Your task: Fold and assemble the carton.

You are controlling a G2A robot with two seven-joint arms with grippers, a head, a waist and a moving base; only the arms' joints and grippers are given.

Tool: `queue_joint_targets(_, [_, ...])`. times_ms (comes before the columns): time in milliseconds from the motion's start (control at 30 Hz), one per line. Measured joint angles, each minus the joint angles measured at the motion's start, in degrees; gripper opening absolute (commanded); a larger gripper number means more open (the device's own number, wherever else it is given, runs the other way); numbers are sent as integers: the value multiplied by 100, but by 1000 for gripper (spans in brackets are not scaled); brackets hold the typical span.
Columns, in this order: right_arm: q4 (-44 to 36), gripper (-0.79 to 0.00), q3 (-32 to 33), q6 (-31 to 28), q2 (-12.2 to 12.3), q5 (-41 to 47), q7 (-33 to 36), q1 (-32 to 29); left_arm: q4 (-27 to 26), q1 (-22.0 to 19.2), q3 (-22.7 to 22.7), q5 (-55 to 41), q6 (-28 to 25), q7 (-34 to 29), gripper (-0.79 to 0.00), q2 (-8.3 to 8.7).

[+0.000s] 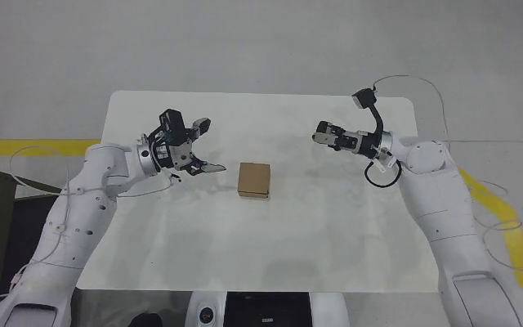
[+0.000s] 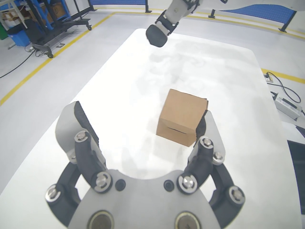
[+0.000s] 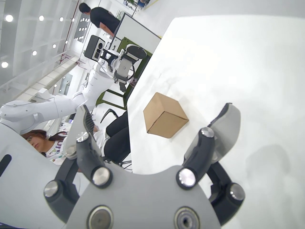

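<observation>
**Carton seemingly assembled, both pincers off it**

Nearest, at the middle of the white tabletop [image 1: 327, 245]: small brown cardboard carton [image 1: 253, 180]. Stands as a closed cube, flaps tucked in, with a thin slot line on one side face. Seems fully folded, with little left beyond perhaps pressing a flap flush. A little farther back, near the carton's side but not touching: left pincer [image 1: 208, 147], spread wide, holding nothing. Farther still, on the opposite side and well apart: right pincer [image 1: 320, 135], likewise wide open and empty, hanging above the tabletop.
</observation>
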Motion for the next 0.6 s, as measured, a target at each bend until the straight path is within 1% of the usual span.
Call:
queue_joint_targets(133, [121, 0, 260, -418, 83, -425, -421, 73, 71, -185, -187, -308, 527, -457, 0, 3])
queue_joint_targets(267, [359, 0, 491, -766, 148, -953, -929, 226, 162, -266, -297, -527, 810, -690, 0, 3])
queue_joint_targets(333, [453, 0, 665, -898, 192, -1280, -1302, 298, 200, -297, -341, -594, 951, -802, 0, 2])
queue_joint_targets(433, [445, 0, 918, -954, 261, -1824, -1842, 348, 216, -316, -378, -594, 1125, -927, 0, 2])
queue_joint_targets(600, [158, 0, 1215, -798, 356, -2631, -2527, 287, 219, -328, -443, -661, 1261, -1091, 0, 5])
